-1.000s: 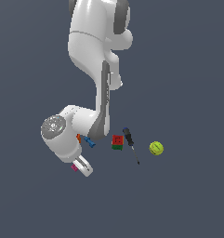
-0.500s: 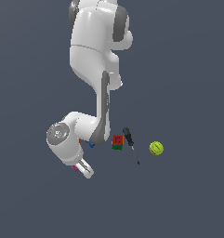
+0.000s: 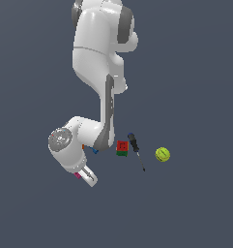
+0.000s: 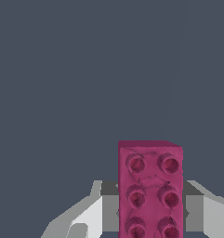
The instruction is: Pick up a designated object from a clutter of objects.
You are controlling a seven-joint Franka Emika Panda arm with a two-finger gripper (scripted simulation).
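Magenta-pink brick (image 4: 150, 190) fills the lower part of the wrist view, studs facing the camera in two rows, with a grey finger (image 4: 111, 209) on one long side and the other finger on the opposite side. Both fingers sit against the brick's sides, so the claw (image 4: 150, 211) appears clamped on it, though the actual contact lines are hard to make out. Behind the brick only plain dark grey floor shows.

In the exterior view the white arm (image 3: 101, 72) bends down from the top and folds toward the exterior view's left, ending in a rounded wrist. Below that wrist the claw (image 3: 85, 175) points down and slightly toward the exterior view's right, and a sliver of the pink brick (image 3: 78, 175) peeks out at its edge.

A small blue piece (image 3: 95, 150) shows just under the arm's lower link, mostly hidden by it. To the exterior view's right of it sits a red-and-green cube (image 3: 122, 147), then a black-handled screwdriver (image 3: 136, 150) lying at a slant just beside the cube, its thin shaft pointing nearer. A yellow-green ball (image 3: 162, 154) rests farther to the exterior view's right, apart from the screwdriver. All of these lie well apart from the brick.
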